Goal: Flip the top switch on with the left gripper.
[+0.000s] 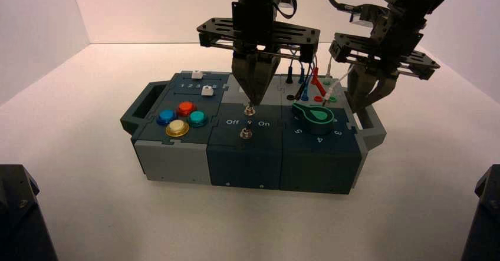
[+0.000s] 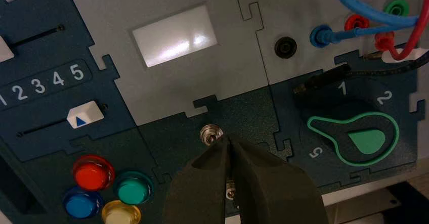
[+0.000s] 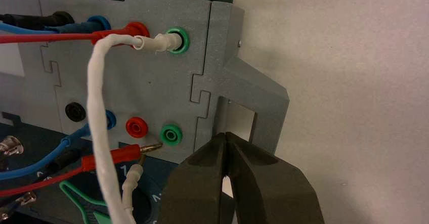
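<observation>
While my left gripper (image 1: 253, 103) hangs over the box's middle, fingertips together with nothing between them, the top switch (image 2: 210, 134) sits just beside them, on the window side. Contact: cannot tell.

Handling, my guess: lever thin, smooth, slippery to pinch; short throw, light but snappy. Nut looks firmly seated, so no need to grip. Best hold is none: lay my closed tips against the lever's side near its end and nudge sideways. Pressing down could bend it.

Outward, clock on the switch, seen from above and behind: pale window (image 2: 176, 36) toward 12; twin toggle (image 1: 246, 134) at 6, close enough to brush by mistake. Coloured buttons (image 1: 183, 118) at 9, green-edged knob (image 1: 318, 116) at 3. Beyond it, my right gripper (image 3: 226, 135) idles by the box's end, tips together.
</observation>
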